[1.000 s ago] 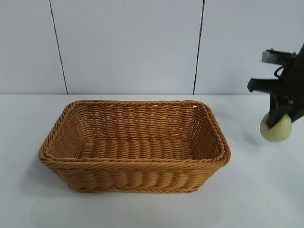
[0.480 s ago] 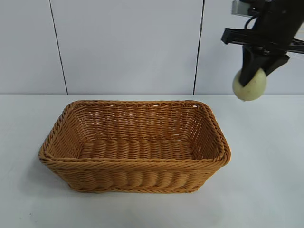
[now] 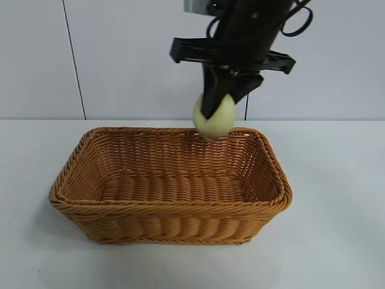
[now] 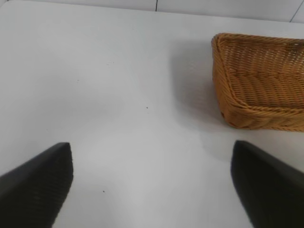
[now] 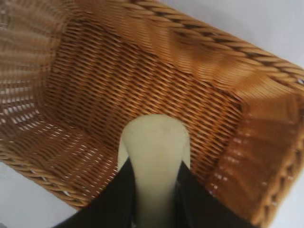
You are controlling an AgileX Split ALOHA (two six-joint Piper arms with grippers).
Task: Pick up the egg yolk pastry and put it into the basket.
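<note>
- The right pincer [image 3: 218, 118] hangs above the far rim of the basket [image 3: 171, 208], its black fingers [image 3: 212, 96] pointing steeply down and clamped narrow on the egg yolk pastry [image 3: 216, 122].
- The pastry is a small, smooth, matte lump, pale yellow-green and rounded; its lower end shows below the fingers, in the air and clear of the wicker.
- In the right wrist view the pastry [image 5: 154, 156] sits pinched between two dark fingers [image 5: 121, 194], with the basket's woven floor [image 5: 109, 90] beneath it.
- The basket is a large rectangular one of golden-brown wicker, with sloping sides, a ribbed weave and a thick braided rim; it stands near the middle of the white desk [image 3: 337, 198].
- The desk surface is plain, smooth and matte; behind its far edge rises a pale panelled wall [image 3: 132, 54] with thin dark seams.
- The left pincer [image 4: 152, 183] is parked low over bare desk off one short end of the basket [image 4: 259, 90], jaws spread wide; only two black, finely textured fingertips [image 4: 38, 183] show.
- Whether the pastry has a dent cannot be told, since the fingers cover much of it.
</note>
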